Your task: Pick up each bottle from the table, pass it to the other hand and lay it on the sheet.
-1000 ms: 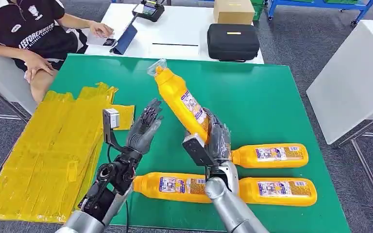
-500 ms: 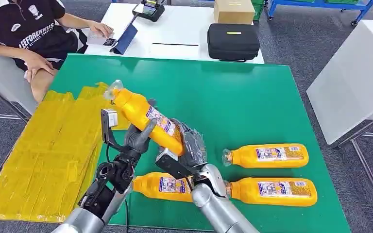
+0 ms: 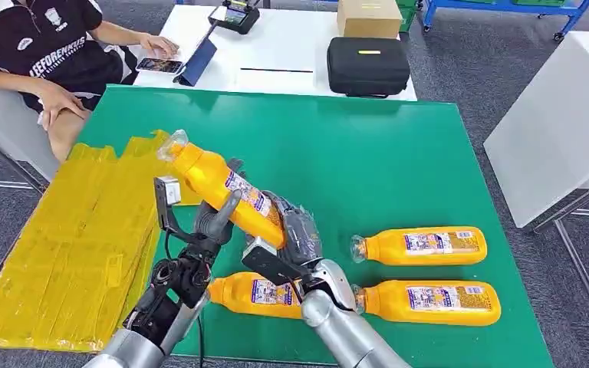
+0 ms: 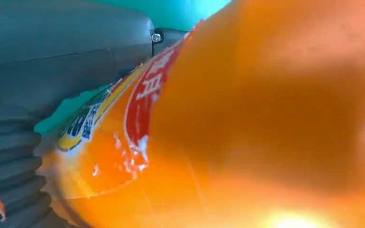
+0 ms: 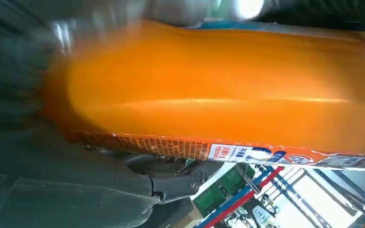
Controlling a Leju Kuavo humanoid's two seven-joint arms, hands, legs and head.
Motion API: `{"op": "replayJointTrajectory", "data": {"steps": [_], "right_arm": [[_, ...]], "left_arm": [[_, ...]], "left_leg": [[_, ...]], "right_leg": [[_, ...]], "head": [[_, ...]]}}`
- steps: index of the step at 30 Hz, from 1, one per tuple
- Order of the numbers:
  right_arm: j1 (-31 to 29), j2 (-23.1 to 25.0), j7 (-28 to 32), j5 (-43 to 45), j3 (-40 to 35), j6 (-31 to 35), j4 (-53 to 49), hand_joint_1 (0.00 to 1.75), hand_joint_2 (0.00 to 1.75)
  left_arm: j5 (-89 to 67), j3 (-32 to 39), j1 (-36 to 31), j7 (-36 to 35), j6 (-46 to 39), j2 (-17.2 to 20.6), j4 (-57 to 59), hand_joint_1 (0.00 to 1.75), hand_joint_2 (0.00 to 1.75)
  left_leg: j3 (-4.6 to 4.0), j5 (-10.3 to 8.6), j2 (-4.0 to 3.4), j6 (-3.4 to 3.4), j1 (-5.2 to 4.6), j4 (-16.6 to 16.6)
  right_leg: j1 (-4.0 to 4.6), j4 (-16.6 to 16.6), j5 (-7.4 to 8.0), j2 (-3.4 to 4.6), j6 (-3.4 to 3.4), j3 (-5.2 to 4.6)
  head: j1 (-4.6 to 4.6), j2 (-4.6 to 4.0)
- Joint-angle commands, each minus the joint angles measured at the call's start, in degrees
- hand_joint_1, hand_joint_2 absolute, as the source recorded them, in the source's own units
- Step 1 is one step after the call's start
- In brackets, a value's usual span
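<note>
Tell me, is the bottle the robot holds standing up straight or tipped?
Tipped: the held bottle slants, its cap end toward the yellow sheet.

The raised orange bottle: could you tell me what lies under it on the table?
Under the raised bottle lie green table and another bottle; both arms cover that bottle's ends.

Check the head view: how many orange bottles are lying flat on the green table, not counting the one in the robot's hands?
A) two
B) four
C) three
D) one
C: three bottles lie on the green table, one nearer the middle, one by the near edge and one partly behind the arms, while the fourth bottle is held up between the left hand and right hand.
</note>
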State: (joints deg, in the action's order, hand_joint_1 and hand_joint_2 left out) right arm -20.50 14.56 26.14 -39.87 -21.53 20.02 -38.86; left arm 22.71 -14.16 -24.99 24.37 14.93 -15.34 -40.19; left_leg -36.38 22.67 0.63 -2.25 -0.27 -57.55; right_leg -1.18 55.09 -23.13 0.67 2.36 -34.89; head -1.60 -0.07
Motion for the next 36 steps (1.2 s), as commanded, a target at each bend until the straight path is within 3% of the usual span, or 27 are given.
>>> {"op": "replayJointTrajectory", "data": {"steps": [1, 23, 24, 25, 26, 33, 35, 36], "right_arm": [[-1.4, -0.9, 1.6, 1.6, -4.5, -2.0, 2.2, 1.75, 1.75], [-0.2, -2.1, 1.3, 2.5, -3.4, 2.5, -1.5, 1.75, 1.75], [-0.1, -2.1, 1.2, 2.6, -3.0, 3.1, -1.9, 1.47, 1.75], [0.0, -2.0, 1.4, 2.8, -2.6, 3.7, -2.2, 0.12, 1.75], [0.3, -2.1, 2.1, 3.8, -1.8, 4.5, -3.0, 0.00, 1.75], [0.9, -2.2, 2.4, 4.7, -1.0, 5.1, -4.7, 0.00, 1.75], [1.6, -2.3, 2.8, 6.1, 0.2, 6.1, -6.8, 0.00, 1.75], [2.9, -2.7, 2.9, 7.5, 1.2, 5.9, -10.4, 0.00, 1.75]], "left_arm": [[0.0, -0.6, -3.7, 0.0, -1.1, 0.5, 4.0, 1.75, 1.75], [-2.3, -1.3, -3.9, 2.2, -3.3, 0.7, 2.2, 1.75, 1.75], [-2.9, -1.4, -3.7, 2.3, -3.6, 0.8, 1.6, 1.75, 1.75], [-3.2, -1.4, -3.6, 2.5, -3.9, 0.9, 1.4, 1.75, 1.75], [-4.6, -1.4, -3.5, 3.5, -5.5, 1.2, 0.2, 1.75, 1.75], [-6.5, -1.5, -3.4, 4.6, -7.7, 1.7, -1.3, 1.75, 1.75], [-12.9, -2.2, -3.5, 8.1, -16.5, 2.5, -3.1, 1.75, 1.75], [-19.4, -2.6, -3.3, 9.3, -24.9, 3.1, -5.3, 1.75, 1.75]], "left_leg": [[0.22, 0.11, -0.02, 0.10, 0.04, 0.0], [0.13, 0.07, 0.00, 0.08, 0.04, 0.0], [0.28, 0.16, -0.03, 0.12, 0.04, 0.0], [0.14, 0.07, 0.00, 0.08, 0.03, 0.0], [0.30, 0.16, 0.00, 0.13, 0.03, 0.0], [0.30, 0.16, -0.12, 0.14, 0.02, 0.0], [0.32, 0.17, -0.02, 0.17, 0.05, 0.0], [0.17, 0.09, 0.03, 0.12, 0.03, 0.0]], "right_leg": [[0.06, 0.0, -0.10, -0.05, -0.10, 0.23], [0.04, 0.0, -0.07, -0.07, -0.08, 0.14], [0.06, 0.0, -0.15, -0.07, -0.12, 0.28], [0.03, 0.0, -0.08, -0.06, -0.08, 0.14], [0.05, 0.0, -0.17, -0.10, -0.13, 0.30], [0.04, 0.0, -0.13, 0.01, -0.13, 0.27], [0.07, 0.0, -0.19, -0.12, -0.15, 0.33], [0.05, 0.0, -0.11, -0.13, -0.11, 0.18]], "head": [[0.00, 0.00], [0.00, 0.00], [0.00, 0.00], [0.00, 0.00], [0.02, 0.00], [-0.04, 0.00], [0.00, 0.00], [0.02, 0.00]]}}
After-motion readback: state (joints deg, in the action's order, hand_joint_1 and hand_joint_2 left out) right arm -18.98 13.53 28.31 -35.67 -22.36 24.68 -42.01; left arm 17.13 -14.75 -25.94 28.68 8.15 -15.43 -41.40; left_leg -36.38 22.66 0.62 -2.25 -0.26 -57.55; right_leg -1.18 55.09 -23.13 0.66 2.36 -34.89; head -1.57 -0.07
